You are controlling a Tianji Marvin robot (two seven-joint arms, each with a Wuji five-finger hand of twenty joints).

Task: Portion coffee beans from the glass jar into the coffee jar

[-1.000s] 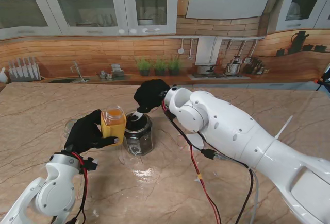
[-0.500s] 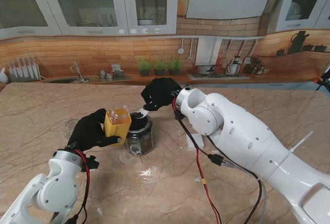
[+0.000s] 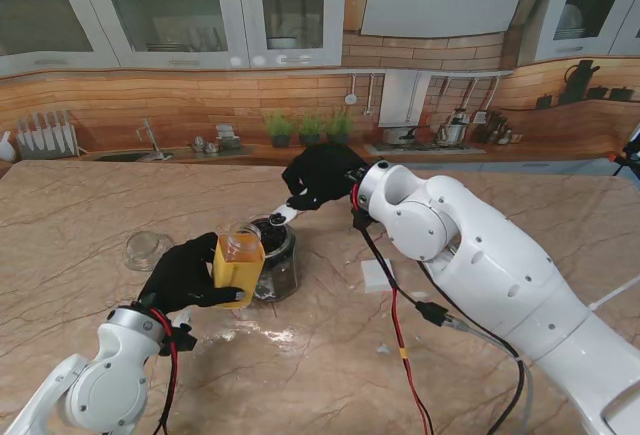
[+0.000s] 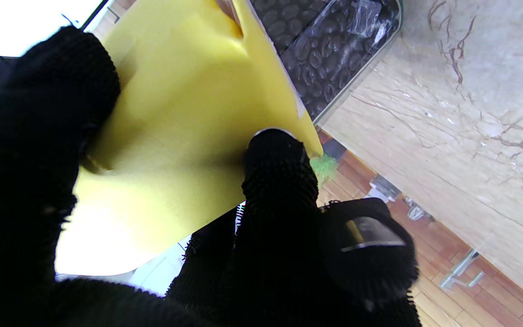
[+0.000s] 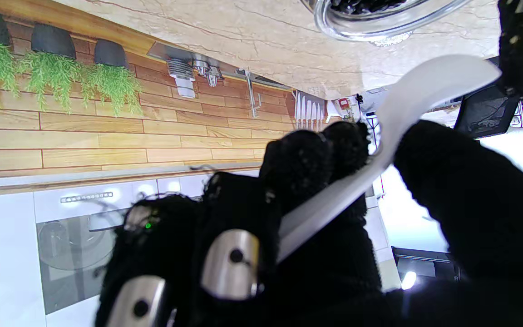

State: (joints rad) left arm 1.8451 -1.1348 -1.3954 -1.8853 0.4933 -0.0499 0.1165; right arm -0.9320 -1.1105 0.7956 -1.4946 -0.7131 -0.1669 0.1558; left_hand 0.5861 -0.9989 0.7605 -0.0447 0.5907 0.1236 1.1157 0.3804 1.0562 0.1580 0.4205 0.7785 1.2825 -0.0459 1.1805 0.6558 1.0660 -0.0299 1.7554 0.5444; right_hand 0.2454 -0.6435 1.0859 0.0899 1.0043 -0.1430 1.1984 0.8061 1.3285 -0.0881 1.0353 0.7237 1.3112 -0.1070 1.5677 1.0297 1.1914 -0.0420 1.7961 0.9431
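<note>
So the left hand (image 3: 183,275) had its fingers wrapped around the yellow coffee jar (image 3: 238,267), held tilted and touching the glass jar (image 3: 273,258) on its near-left side, partly blocking it from view. Right hand (image 3: 322,177) pinched a white spoon (image 3: 283,216) just over the glass jar's far rim. A clear lid (image 3: 146,249) lay well left of the glass jar, a small white block (image 3: 377,274) to its right, cables (image 3: 400,330) trailing past that.

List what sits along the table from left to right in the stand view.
glass lid → left hand → yellow coffee jar → glass jar of beans → right hand holding the white spoon → small white block
</note>
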